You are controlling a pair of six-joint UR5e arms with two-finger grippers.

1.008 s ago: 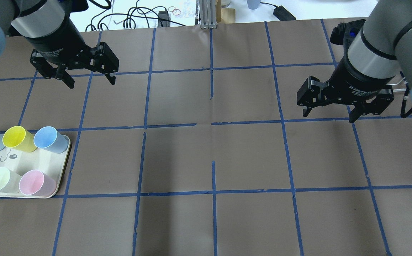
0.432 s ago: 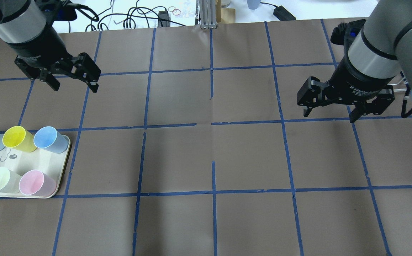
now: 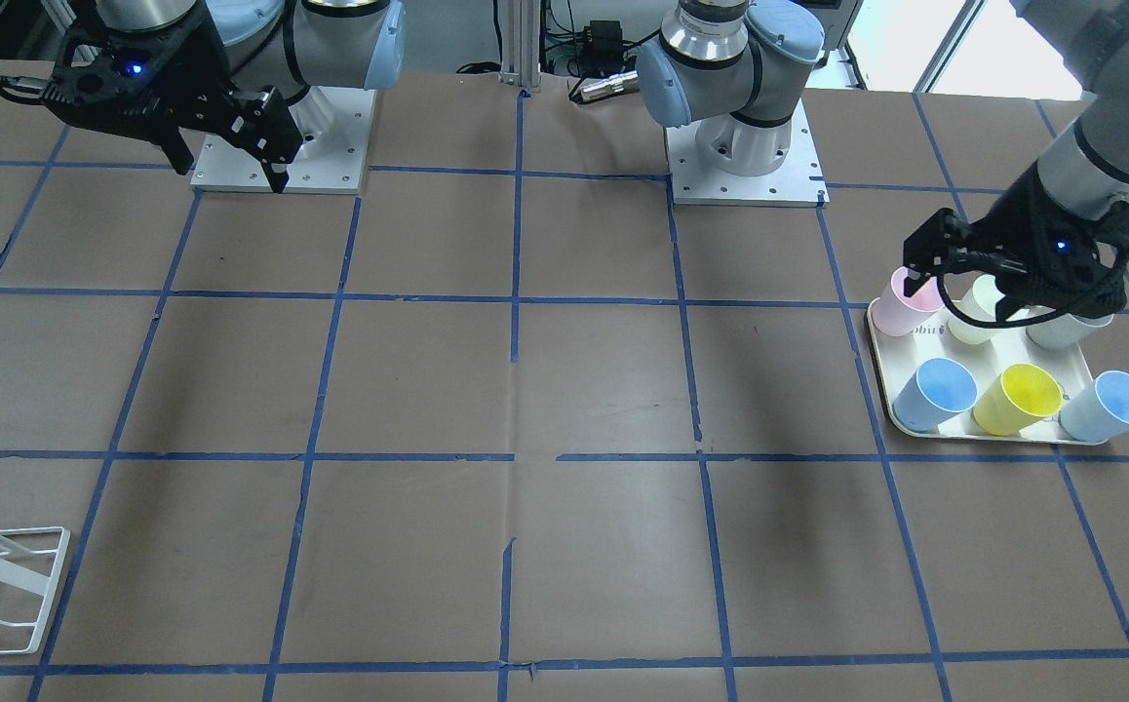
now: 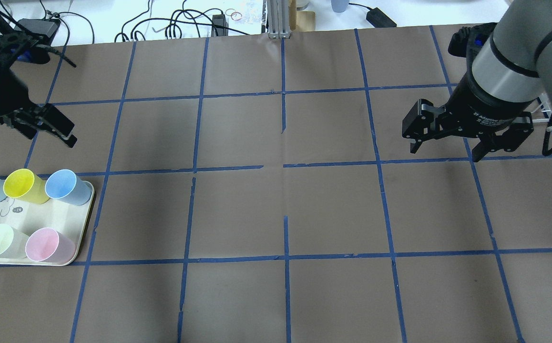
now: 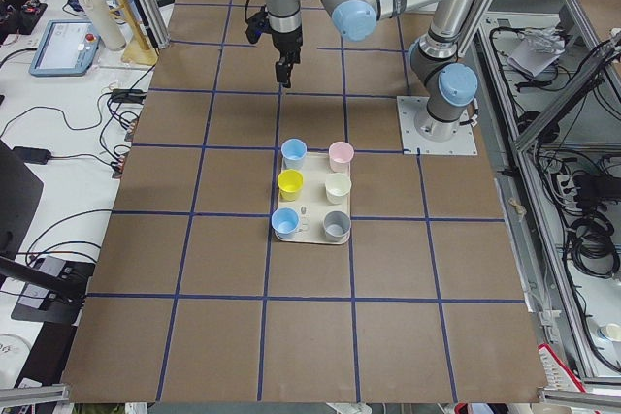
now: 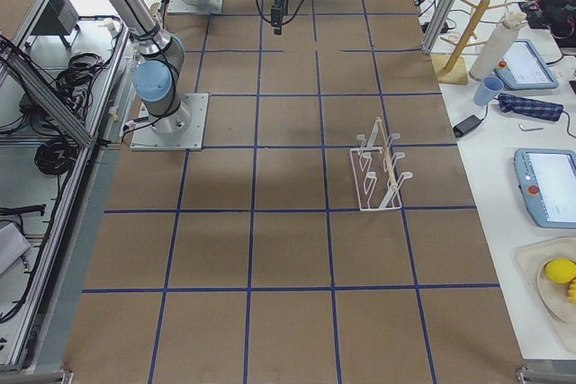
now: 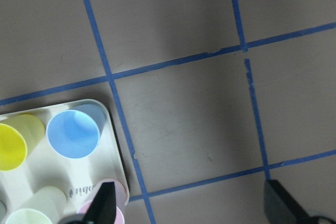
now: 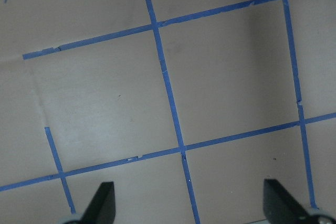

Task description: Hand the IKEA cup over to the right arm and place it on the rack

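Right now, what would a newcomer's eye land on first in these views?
A cream tray of six plastic cups, the bright yellow cup loudest, sits at the robot's left, the black left hand open above its corner. The white wire-frame rack stands far to the robot's right.

Six cameras ring the taped desk (image 4: 333, 209). The overhead one looks forward and down from behind the white base plates (image 3: 691, 190). The front-facing one looks steeply down from the opposite side, mirroring it. High, distant cameras at either end look along the desk. Both wrist cameras point down at the desk from close range. The cream tray (image 4: 42, 216) shows overhead, front-on, from the left end and the left wrist; the rack (image 6: 379, 173) shows from the right end and front-on.
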